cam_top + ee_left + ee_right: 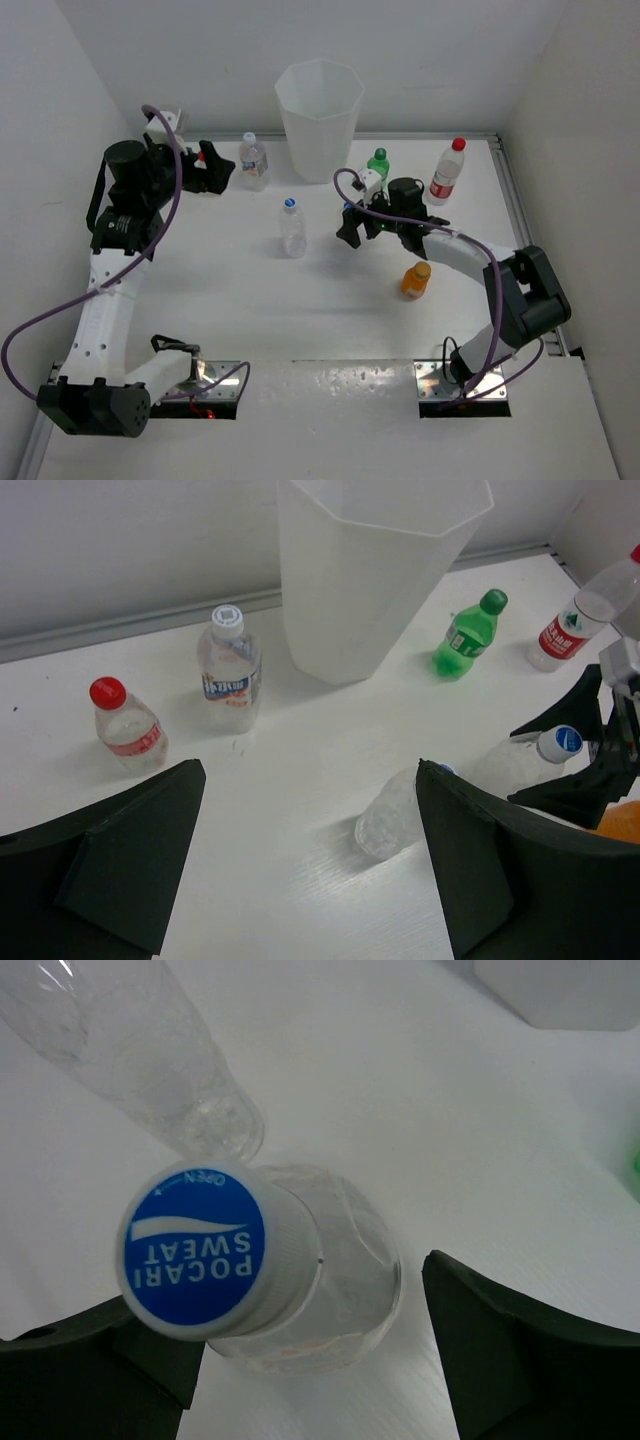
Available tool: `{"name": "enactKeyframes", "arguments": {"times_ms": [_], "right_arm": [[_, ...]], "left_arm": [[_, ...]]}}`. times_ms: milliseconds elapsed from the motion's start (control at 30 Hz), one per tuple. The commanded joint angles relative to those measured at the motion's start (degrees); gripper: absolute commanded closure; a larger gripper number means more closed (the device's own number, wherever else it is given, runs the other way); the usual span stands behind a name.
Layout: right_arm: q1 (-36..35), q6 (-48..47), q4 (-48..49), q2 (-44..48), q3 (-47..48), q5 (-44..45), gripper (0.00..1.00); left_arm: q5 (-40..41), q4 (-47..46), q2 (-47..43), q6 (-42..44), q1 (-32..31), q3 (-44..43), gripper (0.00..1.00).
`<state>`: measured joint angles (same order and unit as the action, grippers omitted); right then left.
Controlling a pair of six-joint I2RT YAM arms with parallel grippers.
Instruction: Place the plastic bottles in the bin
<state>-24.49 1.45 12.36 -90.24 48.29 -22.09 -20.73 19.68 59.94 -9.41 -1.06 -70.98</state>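
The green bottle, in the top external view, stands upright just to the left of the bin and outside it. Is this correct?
Not quite. The green bottle does stand upright and outside the bin, but it is just to the right of the bin, not to the left. The top external view shows this, and the left wrist view agrees.

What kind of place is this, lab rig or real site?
Most likely a lab test cell: a white table boxed in by plain white panels, two arms bolted to plates at its near edge, plus bottles and a bin as props.
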Motion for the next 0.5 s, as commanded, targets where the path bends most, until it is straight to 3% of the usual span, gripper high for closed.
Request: {"name": "enactKeyframes", "arguments": {"times_ms": [0,100,233,300,467], "right_arm": [[0.2,-0.9,5.2,0.2,3.3,-4.0,0.21],[0.1,-1.0,5.6,1.9,3.6,-4.7,0.38],[0.7,-1.1,2.2,5.8,5.3,-7.1,0.67],[1.4,-0.5,0.2,8.7,8.0,-8.5,0.72],[2.1,2.7,-5.4,11.8,19.3,-9.5,0.74]], "left_arm": [[-0.9,-1.0,-1.2,0.8,0.7,1.4,0.07],[-0.9,-0.5,-1.8,2.0,1.2,2.9,0.07],[-5.7,-0.5,-3.6,4.8,1.8,5.9,0.10],[-9.3,0.2,-4.3,6.9,2.3,8.0,0.10],[-20.8,3.9,-3.8,10.0,3.5,11.1,0.09]]}}
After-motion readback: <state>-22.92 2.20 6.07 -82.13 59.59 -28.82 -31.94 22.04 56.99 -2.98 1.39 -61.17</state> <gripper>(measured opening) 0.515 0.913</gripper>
